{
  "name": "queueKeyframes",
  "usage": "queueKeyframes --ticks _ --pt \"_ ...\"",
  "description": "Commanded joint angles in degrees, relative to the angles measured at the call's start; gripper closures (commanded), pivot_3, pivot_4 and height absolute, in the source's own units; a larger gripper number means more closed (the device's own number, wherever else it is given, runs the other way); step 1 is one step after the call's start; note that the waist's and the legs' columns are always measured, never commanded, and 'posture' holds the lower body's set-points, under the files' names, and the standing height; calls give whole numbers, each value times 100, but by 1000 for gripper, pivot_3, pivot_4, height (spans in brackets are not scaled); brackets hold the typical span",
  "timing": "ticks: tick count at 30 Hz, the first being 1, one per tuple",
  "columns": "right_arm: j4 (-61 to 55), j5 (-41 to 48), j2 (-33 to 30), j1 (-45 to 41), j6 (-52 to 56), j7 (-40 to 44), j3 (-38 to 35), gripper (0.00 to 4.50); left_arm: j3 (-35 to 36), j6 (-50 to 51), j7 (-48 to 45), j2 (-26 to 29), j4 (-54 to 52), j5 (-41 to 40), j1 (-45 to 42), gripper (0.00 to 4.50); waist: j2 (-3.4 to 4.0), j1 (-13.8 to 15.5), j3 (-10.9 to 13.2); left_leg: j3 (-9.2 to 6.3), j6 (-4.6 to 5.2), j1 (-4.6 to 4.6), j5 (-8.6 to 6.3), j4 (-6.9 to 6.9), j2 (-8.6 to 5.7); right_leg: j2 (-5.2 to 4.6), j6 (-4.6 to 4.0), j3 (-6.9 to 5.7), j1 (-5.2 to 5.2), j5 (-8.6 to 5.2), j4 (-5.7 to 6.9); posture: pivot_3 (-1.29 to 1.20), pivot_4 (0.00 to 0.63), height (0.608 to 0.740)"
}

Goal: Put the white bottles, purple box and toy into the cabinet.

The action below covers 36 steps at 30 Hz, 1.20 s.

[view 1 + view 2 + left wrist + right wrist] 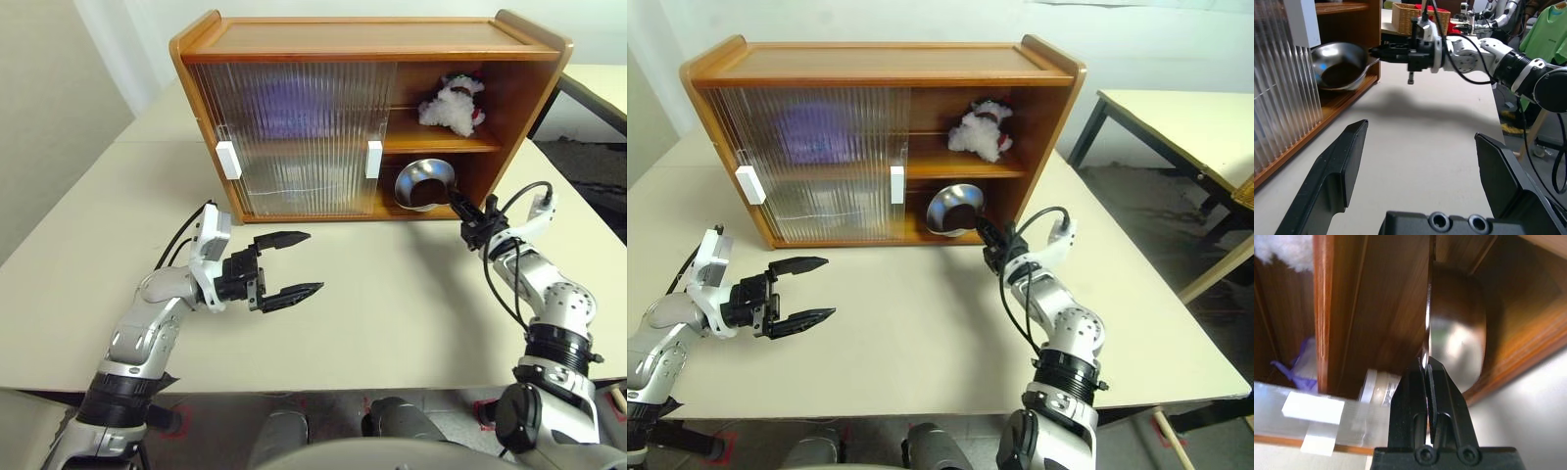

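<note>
The wooden cabinet [362, 39] stands at the back of the table, its ribbed doors slid to the left. On the open upper shelf lies the toy [453, 106]. The purple box [294, 103] shows as a purple blur behind the doors. A white bottle [1382, 387] sits on the lower shelf behind a door. My right gripper [460, 208] is shut on the rim of a shiny metal dish [423, 183], held tilted at the open lower shelf. Well in front of the doors, my left gripper [299, 264] stands open and empty, pointing right.
The cream table [392, 313] stretches between the cabinet and me. A second table [1176, 117] stands to the right across a gap of floor. In the left wrist view a wicker basket [1405, 17] sits far behind.
</note>
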Motion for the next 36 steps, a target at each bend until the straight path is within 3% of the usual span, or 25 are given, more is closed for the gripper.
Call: queueKeyframes --ticks 1,17,20,30,34,36 --pt "356 -300 70 -245 -346 13 107 4457 21 54 34 41 -79 31 -40 0 4 2 -2 -3 0 0 0 -3 2 0 -2 0 0 1 0 -48 0 740" --pt "1240 -964 -195 -648 -691 453 177 4457 -36 105 81 25 -126 48 -142 0 10 34 -6 -54 -1 1 1 -36 4 7 -48 -11 -2 13 -1 -54 0 740" --pt "1018 -1258 -431 -470 -704 1092 514 3772 -66 102 47 15 -113 44 -172 0 9 34 -6 -52 0 4 3 -34 3 7 -47 -11 2 14 -1 -68 0 740" --pt "331 -1998 -1085 246 -614 2505 1407 120 -103 97 36 -16 -109 56 -188 0 9 20 -6 -40 -1 8 4 -24 2 15 -40 -10 15 12 -2 -66 0 740" --pt "-352 -1739 -1598 676 206 3084 1645 51 -100 71 46 -37 -120 55 -115 0 9 35 -6 -45 -1 13 4 -13 -6 17 -5 -11 32 -10 -3 -61 0 740" --pt "-527 -1695 -1799 777 454 3284 1684 51 -103 58 48 -43 -118 62 -104 0 9 37 -6 -44 -3 13 5 -1 -9 21 -27 -11 40 -25 -2 -62 0 740"
